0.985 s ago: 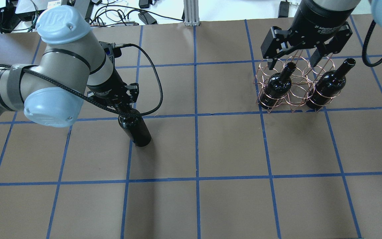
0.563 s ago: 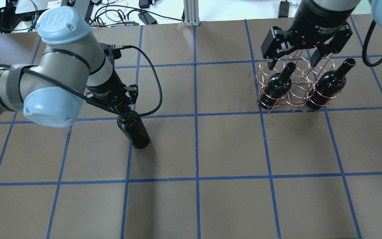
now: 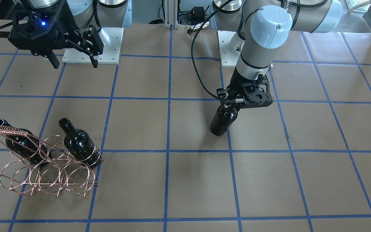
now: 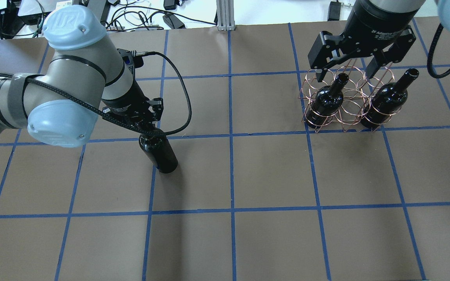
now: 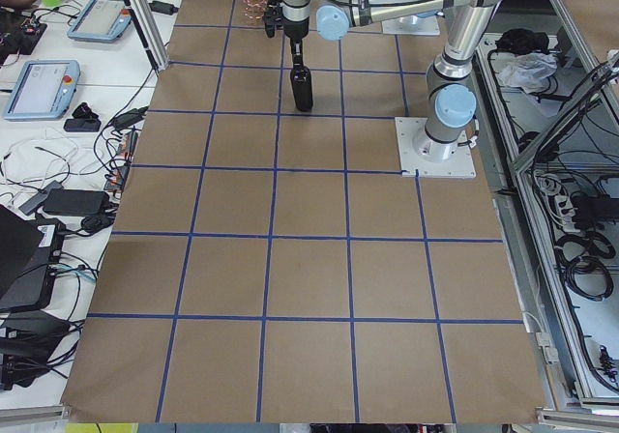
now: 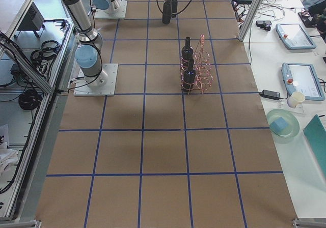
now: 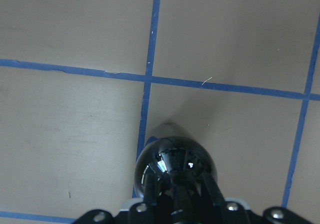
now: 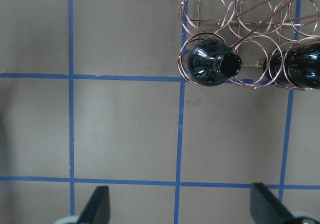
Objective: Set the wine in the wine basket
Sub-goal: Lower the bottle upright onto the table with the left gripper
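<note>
Not much has changed since a second ago. The wine [image 4: 159, 154] has barely shifted, and the left pincer [image 4: 147, 127] is still clamped on its neck. The pincer hides that neck, and I can't quite tell if the bottle's bottom touches the counter [image 4: 272, 175]. The wine is shiny, black and plain. It is on the left, well apart from the wine basket [image 3: 47, 174] at the far right. A second bottle [image 4: 328, 99] and a third bottle [image 4: 385, 101] stand in the basket's end rings. The right pincer [image 4: 345, 75] hangs above them, fingers apart.

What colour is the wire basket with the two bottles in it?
The wine basket is a shiny copper colour, pinkish orange. It shows best in the exterior front-facing view.
</note>
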You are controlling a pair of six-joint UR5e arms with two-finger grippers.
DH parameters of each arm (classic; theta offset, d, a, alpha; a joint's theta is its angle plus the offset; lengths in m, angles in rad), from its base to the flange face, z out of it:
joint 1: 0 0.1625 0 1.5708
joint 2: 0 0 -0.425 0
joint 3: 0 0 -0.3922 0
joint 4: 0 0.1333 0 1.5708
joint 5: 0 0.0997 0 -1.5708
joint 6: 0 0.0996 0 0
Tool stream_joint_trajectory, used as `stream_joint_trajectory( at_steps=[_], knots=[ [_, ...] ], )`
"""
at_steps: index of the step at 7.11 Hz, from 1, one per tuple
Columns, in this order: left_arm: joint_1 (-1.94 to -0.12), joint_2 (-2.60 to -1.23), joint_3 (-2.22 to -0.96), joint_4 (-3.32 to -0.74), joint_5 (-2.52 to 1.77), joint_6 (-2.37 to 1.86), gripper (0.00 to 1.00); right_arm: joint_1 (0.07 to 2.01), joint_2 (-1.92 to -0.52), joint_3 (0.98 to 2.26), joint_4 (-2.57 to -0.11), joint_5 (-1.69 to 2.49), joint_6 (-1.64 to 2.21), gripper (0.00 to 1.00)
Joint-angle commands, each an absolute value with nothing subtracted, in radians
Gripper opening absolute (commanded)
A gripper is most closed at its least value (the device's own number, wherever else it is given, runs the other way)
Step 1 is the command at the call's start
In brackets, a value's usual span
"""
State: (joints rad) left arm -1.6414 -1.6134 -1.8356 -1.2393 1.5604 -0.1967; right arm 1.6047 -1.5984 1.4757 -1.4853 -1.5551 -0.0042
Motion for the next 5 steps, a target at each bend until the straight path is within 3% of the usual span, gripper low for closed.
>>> stream_joint_trajectory(
  at_steps=[1,4,5],
  knots=[
    [-1.641,-1.614,-1.836,-1.239,1.562,-0.199,0.00,1.605,-1.598,1.476,-1.486,-1.552,-0.002,1.00],
    [-1.638,-1.627,-1.836,-1.239,1.551,-0.201,0.00,1.605,-1.598,1.476,-1.485,-1.551,-0.002,1.00],
    [-1.638,-1.628,-1.836,-1.239,1.558,-0.199,0.13,1.605,-1.598,1.476,-1.486,-1.551,-0.002,1.00]
  ],
)
